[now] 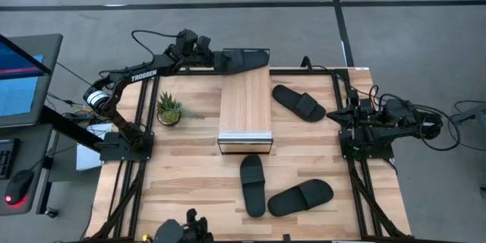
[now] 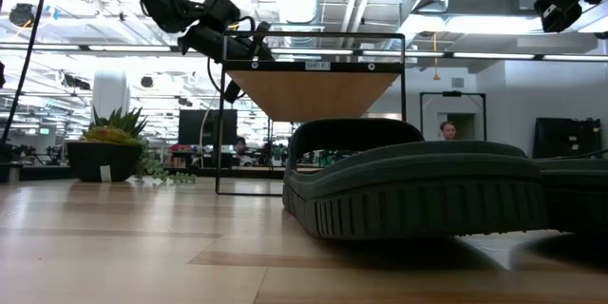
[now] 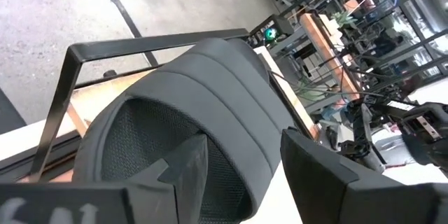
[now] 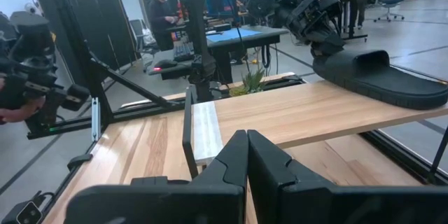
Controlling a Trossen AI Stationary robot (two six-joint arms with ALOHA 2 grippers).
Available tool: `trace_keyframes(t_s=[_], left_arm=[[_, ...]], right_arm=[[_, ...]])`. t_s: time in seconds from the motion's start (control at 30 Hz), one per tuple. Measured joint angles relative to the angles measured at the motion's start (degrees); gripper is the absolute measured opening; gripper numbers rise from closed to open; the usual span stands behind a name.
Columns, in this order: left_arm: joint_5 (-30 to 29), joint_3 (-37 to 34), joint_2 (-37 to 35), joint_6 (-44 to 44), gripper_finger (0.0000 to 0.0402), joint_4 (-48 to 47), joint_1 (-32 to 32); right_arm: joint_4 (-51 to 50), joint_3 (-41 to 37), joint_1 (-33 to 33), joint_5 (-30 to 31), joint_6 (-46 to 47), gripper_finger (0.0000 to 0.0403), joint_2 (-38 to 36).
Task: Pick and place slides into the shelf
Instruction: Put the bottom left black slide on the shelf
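The slide (image 1: pixel 244 59) in the left gripper (image 1: pixel 215 60) looks light and rubbery, stiff enough in the sole to hold its shape but soft in the wide strap; matte foam of this kind should not slip much, and the strap or the sole's edge near the heel seems the sensible place to take hold; the left wrist view shows the dark fingers (image 3: pixel 318 175) closed around the strap, one inside the arch and one outside. That slide hangs at the far end of the shelf (image 1: pixel 245 108), its sole just above or barely touching the plank top; I cannot tell which. Three other slides lie on the desk (image 1: pixel 190 167): one (image 1: pixel 298 102) beside the shelf, two (image 1: pixel 253 184) (image 1: pixel 301 197) in front of it. The right gripper (image 4: pixel 247 155) waits at the desk's right edge, fingers pressed together, empty.
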Motion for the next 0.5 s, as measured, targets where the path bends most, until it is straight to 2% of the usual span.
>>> trace_keyframes(t_s=[0.27, 0.5], left_arm=[[-1.29, 0.00, 0.00, 3.15, 0.0167, -0.17, 0.53], [-1.05, 0.00, 0.01, 9.27, 0.0167, -0.19, 0.47]], right_arm=[[0.02, 0.00, -0.01, 0.00, 0.00, 0.0000, -0.02], [0.02, -0.01, -0.02, 0.00, 0.00, 0.0000, 0.00]])
